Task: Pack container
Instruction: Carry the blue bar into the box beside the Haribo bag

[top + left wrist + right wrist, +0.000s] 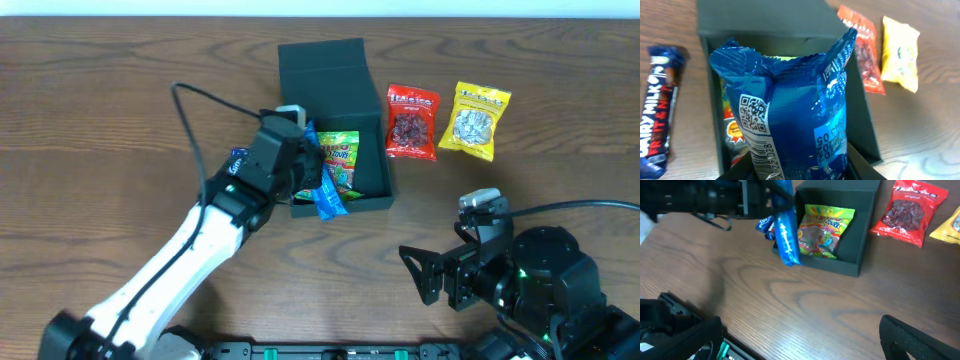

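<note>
1. Worktop [100, 120]: brown wood, carries everything.
2. Container [325, 70]: dark box, upper centre of the overhead frame, lid standing open at the back.
3. Left gripper [308, 165]: at the box's left front corner, jaws clamped on a blue packet [790, 115].
4. Right gripper [418, 272]: lower right of the frame, jaws apart, holding nothing.
5. The blue packet hangs upright over the front rim, and its lower end looks outside the wall. It should probably shift further in over the opening before release.
6. Green sweets bag [822, 232]: already inside, so aim for the free space beside it.
7. Red packet [412, 122] and yellow packet [478, 120]: right of the box, unpacked.
8. Chocolate bar [660, 110]: left of the box.
</note>
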Robot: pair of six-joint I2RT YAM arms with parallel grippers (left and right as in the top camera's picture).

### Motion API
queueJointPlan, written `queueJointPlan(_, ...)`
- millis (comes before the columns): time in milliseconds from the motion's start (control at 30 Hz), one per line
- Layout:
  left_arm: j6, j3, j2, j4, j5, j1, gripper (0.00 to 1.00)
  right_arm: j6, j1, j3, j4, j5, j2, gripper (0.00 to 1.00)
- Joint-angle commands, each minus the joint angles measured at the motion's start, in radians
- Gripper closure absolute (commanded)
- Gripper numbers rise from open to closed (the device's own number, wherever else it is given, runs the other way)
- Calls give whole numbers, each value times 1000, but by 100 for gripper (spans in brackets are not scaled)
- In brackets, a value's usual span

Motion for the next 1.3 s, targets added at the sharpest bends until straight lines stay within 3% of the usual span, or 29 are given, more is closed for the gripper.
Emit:
queueJointPlan(0, 35, 88, 61, 5, 7, -9, 94, -16, -14, 16, -5, 10, -4, 1)
queueJointPlan(500, 94, 437, 380, -88, -23, -75, 94, -16, -13, 16, -19, 2, -4, 1)
queueJointPlan(933, 141, 486, 538, -80, -21, -113, 94, -31, -13, 16, -30, 2, -4, 1)
queueJointPlan(967, 137, 486, 539, -80, -18, -113, 88, -31, -13, 16, -30, 2, -4, 1)
queueJointPlan(1067, 138, 494, 538, -84, -12, -113, 32, -31, -13, 16, -30, 2, -4, 1)
queueJointPlan(1100, 138, 500, 537, -89, -2, -113, 24, -31, -13, 16, -30, 2, -4, 1)
queueJointPlan(1133, 138, 507, 536, -92, 17, -113, 8, -31, -13, 16, -31, 3, -4, 1)
queueJointPlan(1267, 138, 540, 527, -112, 87, -113, 5, -31, -13, 16, -34, 3, -4, 1)
